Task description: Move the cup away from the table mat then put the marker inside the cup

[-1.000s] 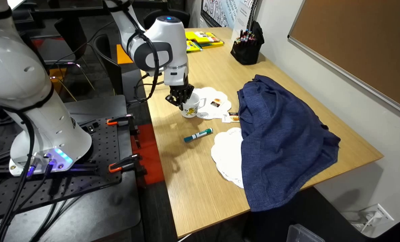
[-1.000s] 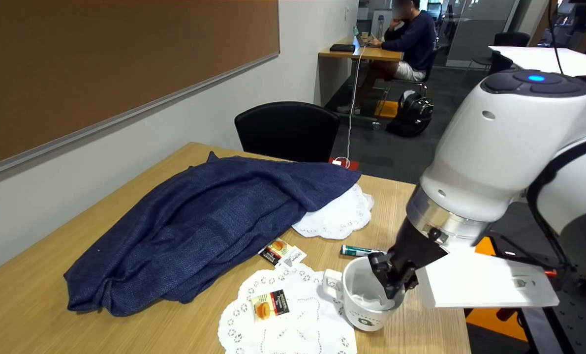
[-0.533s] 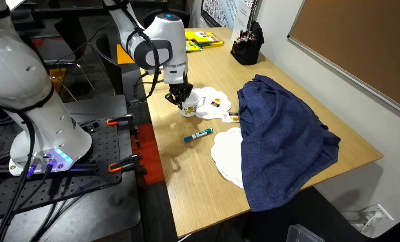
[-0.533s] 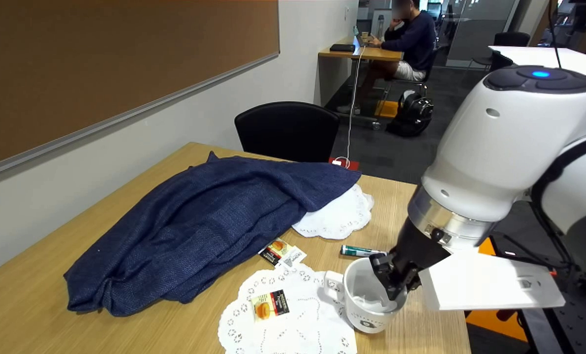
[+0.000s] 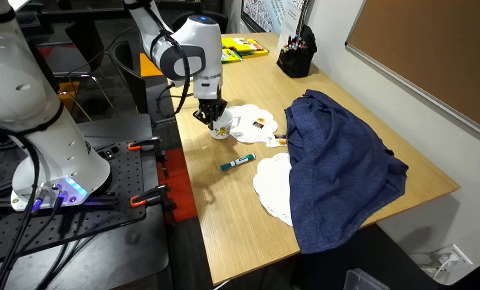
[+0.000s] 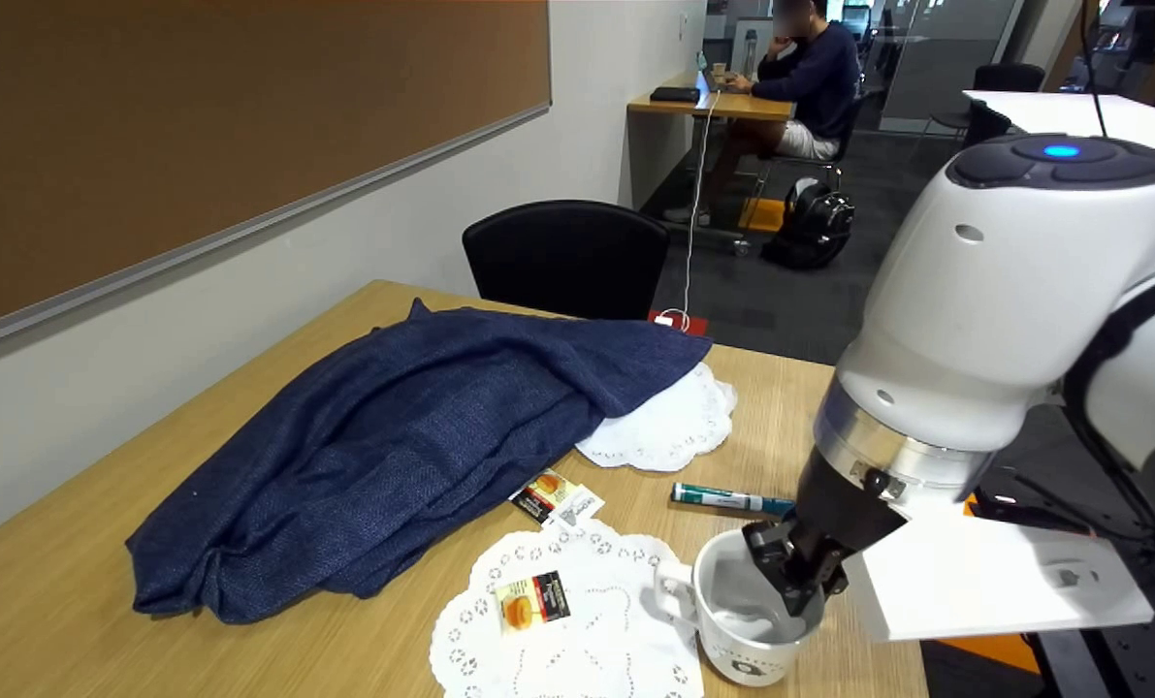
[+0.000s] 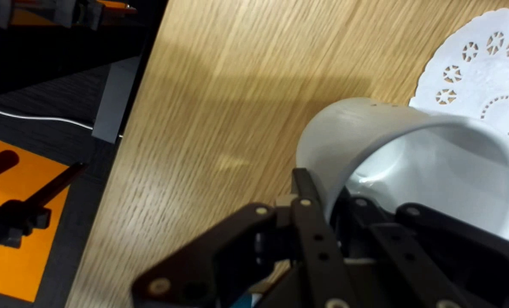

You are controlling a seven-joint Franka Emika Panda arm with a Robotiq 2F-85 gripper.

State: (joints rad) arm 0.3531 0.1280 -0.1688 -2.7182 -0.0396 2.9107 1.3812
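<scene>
The cup (image 5: 222, 131) is a white mug with a printed picture, and it also shows in an exterior view (image 6: 744, 651). My gripper (image 7: 322, 188) is shut on its wall, one finger inside and one outside. It shows on the cup in both exterior views (image 5: 210, 121) (image 6: 802, 593). The cup's body is beside the table mat (image 6: 587, 630), a white lacy doily; its handle overlaps the mat's edge. I cannot tell whether the cup touches the table. The marker (image 5: 237, 162), teal-green, lies on the table near the cup; the arm partly covers it in an exterior view (image 6: 727, 498).
A food packet (image 6: 533, 601) lies on the mat, with more packets (image 6: 556, 499) beside the cloth. A dark blue cloth (image 5: 336, 173) partly covers another white doily (image 5: 273, 189). A black marker case (image 5: 296, 60) and yellow boxes (image 5: 244, 46) stand at the table's far end.
My gripper and the cup have shifted together, away from the mat toward the table edge on the robot's side. The mat and marker have not moved.
</scene>
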